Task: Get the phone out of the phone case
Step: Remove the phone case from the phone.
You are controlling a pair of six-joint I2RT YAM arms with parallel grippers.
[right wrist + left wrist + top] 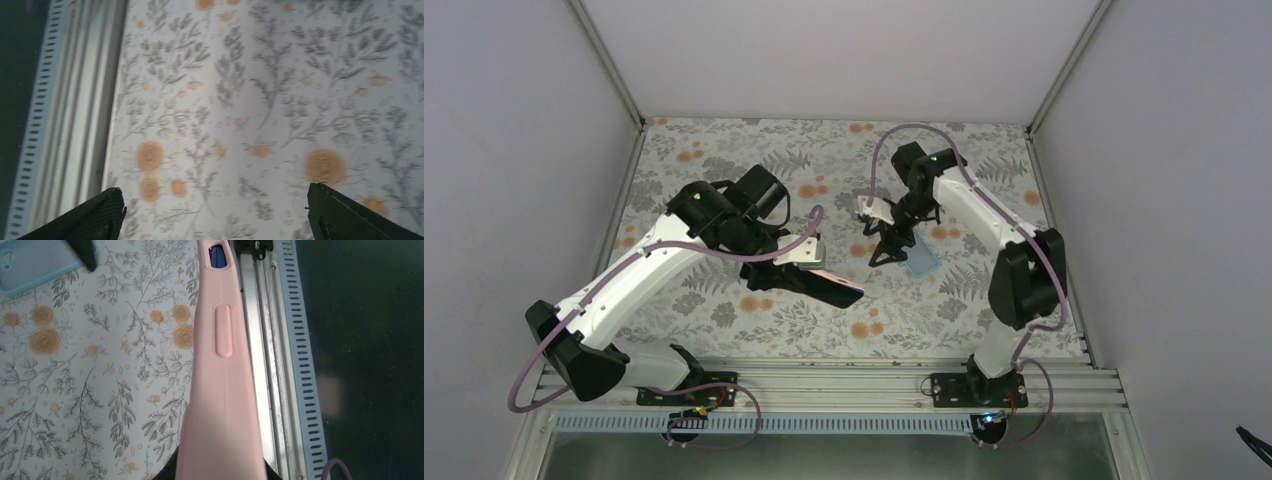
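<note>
My left gripper (796,265) is shut on a phone in a pink case (832,285) and holds it above the table, on edge, dark screen facing the near table edge. In the left wrist view the pink case (222,370) runs up from the gripper (220,476), showing its side button, with a bit of blue phone (217,257) in a cut-out at the far end. My right gripper (884,247) is open and empty, pointing down over the floral table just right of the pink case. In the right wrist view its fingers (107,215) stand wide apart with only tablecloth between them.
A light blue phone case (922,262) lies flat on the table beside the right gripper; it also shows in the left wrist view (30,267). The metal rail (824,380) runs along the near table edge. White walls close in the back and sides.
</note>
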